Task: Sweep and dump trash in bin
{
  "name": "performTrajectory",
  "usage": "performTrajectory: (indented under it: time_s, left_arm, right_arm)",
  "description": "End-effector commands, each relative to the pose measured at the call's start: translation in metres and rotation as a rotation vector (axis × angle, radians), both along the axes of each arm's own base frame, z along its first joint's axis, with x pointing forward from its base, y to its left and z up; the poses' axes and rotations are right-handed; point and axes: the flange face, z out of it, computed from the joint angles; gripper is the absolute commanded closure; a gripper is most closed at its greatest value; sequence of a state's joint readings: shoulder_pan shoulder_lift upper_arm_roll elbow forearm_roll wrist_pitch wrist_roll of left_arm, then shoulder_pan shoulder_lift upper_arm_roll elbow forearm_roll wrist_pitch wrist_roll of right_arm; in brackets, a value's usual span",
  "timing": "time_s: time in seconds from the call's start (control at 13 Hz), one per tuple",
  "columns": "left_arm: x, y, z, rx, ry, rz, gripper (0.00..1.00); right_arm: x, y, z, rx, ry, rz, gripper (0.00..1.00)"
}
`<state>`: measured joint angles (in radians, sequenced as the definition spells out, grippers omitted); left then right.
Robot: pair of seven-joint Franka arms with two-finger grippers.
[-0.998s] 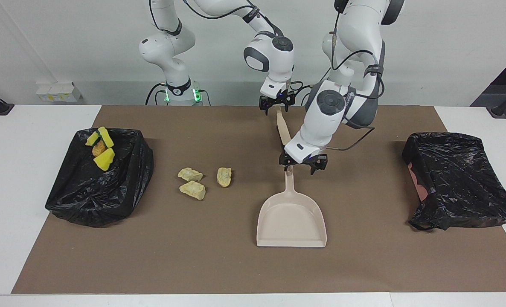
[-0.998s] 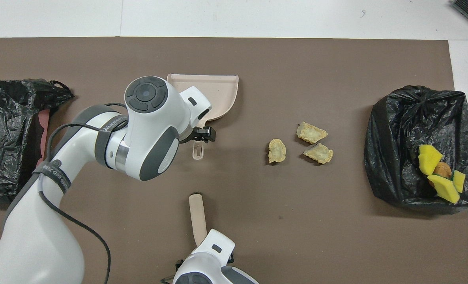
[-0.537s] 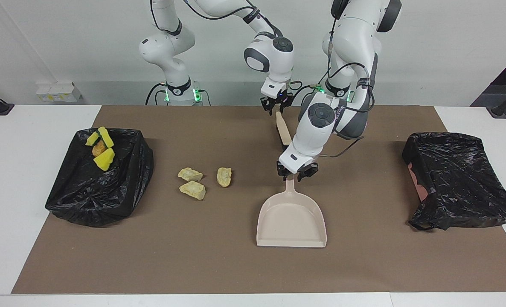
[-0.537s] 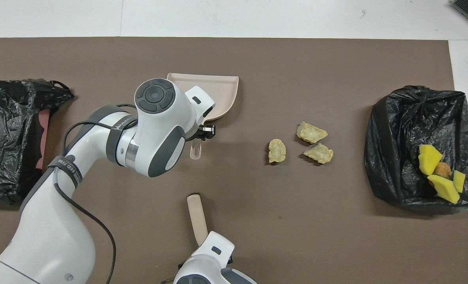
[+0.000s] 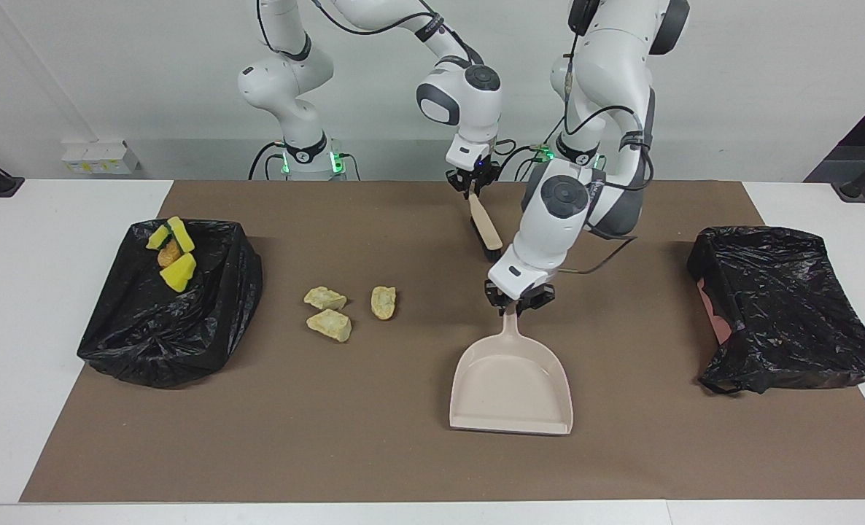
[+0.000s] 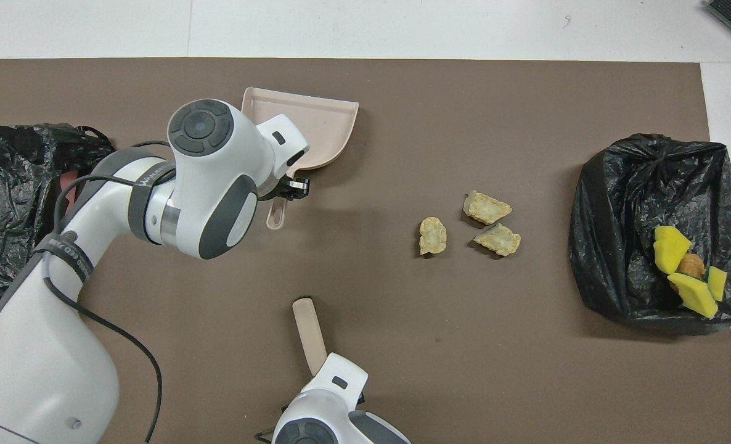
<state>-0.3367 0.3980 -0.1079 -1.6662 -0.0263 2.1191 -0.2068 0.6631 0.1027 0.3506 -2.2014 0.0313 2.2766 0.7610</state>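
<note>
Three pale crumbly trash chunks (image 5: 329, 325) (image 6: 487, 207) lie together on the brown mat. Three bright yellow chunks (image 5: 178, 273) (image 6: 671, 256) and an orange-brown one (image 5: 167, 256) sit in the black-bagged bin (image 5: 148, 328) (image 6: 643, 185) at the right arm's end. My left gripper (image 5: 518, 302) (image 6: 286, 190) is shut on the handle of the beige dustpan (image 5: 511, 386) (image 6: 316, 123), beside the pale chunks toward the left arm's end. My right gripper (image 5: 474, 184) is shut on a beige-handled brush (image 5: 484, 223) (image 6: 307, 330), held tilted over the mat near the robots.
A second black-bagged bin (image 5: 775, 306) (image 6: 8, 197) stands at the left arm's end of the mat. The brown mat (image 5: 330, 437) covers most of the white table. A black cable hangs from the left arm.
My left gripper closed on the dustpan handle, and the pan has shifted and turned a little toward the left arm's end and away from the robots. The right gripper and brush barely moved.
</note>
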Motion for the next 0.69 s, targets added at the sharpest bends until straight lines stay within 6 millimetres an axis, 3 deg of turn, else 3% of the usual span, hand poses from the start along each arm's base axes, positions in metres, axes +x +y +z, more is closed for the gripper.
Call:
performTrajectory:
  time_s: [0.0, 0.15, 0.38, 0.61]
  left_arm:
    - [0.007, 0.038, 0.023, 0.030, -0.003, -0.114, 1.00]
    - [0.011, 0.066, 0.031, 0.038, -0.002, -0.262, 1.00]
    - [0.014, 0.112, 0.042, 0.049, 0.031, -0.442, 1.00]
    - [0.022, 0.162, 0.040, 0.041, 0.032, -0.741, 1.00]
  right_arm:
    - [0.022, -0.024, 0.035, -0.011, -0.028, -0.015, 1.00]
    - [0.040, -0.050, 0.063, -0.022, -0.048, -0.052, 1.00]
    - [0.087, -0.111, 0.098, -0.045, -0.073, -0.178, 1.00]
    - [0.149, -0.183, 0.088, -0.143, -0.100, -0.220, 1.00]
